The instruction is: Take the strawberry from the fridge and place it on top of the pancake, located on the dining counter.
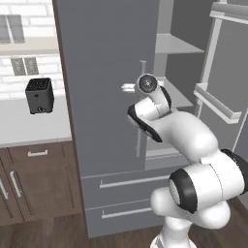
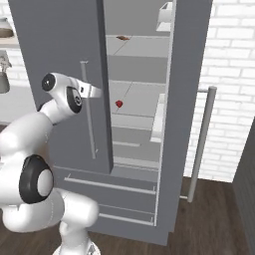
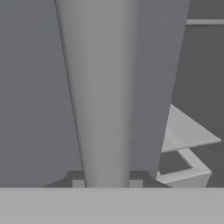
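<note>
Pincer [image 2: 97,91] sits at the left door's silver handle [image 2: 88,109], left of centre in the right base view; close up, its two fingertips [image 3: 78,183] flank the bar, seemingly clamped on it. Fridge [image 1: 101,97] fills mid-frame, its right door [image 2: 187,99] swung open. Strawberry [image 2: 119,103] lies on a middle shelf [image 2: 142,102], centre frame.

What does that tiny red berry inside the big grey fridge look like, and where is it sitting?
The tiny bright red, roundish strawberry sits by itself on a pale grey shelf inside the tall matte grey fridge, about midway up. It shows through the gap beside the fridge's left door. It rests on the shelf alone. It is too small for finer detail.
</note>
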Motion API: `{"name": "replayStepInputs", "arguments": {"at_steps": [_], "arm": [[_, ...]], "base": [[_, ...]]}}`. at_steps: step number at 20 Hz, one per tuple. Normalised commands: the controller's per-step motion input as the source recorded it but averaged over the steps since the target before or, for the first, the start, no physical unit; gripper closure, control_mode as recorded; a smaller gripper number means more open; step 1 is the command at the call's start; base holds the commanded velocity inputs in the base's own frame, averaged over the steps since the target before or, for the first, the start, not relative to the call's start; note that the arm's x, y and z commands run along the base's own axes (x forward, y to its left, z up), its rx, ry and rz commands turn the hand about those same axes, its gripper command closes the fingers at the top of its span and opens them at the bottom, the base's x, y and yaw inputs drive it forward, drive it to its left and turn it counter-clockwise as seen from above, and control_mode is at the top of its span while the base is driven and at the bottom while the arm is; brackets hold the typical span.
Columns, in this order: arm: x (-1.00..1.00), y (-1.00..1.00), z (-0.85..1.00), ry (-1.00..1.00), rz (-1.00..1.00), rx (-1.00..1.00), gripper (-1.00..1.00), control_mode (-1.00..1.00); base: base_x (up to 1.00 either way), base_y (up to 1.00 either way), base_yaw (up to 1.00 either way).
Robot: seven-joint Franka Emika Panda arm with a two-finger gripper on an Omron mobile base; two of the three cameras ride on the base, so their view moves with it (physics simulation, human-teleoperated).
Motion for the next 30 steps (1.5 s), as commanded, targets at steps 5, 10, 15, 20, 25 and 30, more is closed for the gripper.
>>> {"name": "replayStepInputs", "arguments": {"at_steps": [5,10,15,20,25,30], "arm": [[-0.68,0.33,0.0,-0.01,-0.29,0.0,1.0,-1.0],[-0.57,0.59,0.0,0.0,-0.33,-0.01,1.0,-1.0],[-0.61,0.58,-0.04,0.0,-0.3,0.0,1.0,-1.0],[-0.43,0.63,-0.01,-0.02,-0.27,0.0,1.0,-1.0],[-0.31,0.64,0.0,-0.09,-0.18,0.0,-1.0,-1.0],[-0.01,0.38,-0.07,-0.02,-0.01,0.0,-1.0,-1.0]], "base": [[0.0,0.0,0.0],[0.0,0.0,0.0],[0.0,0.0,0.0],[0.0,0.0,0.0],[0.0,0.0,0.0],[0.0,0.0,0.0]]}}
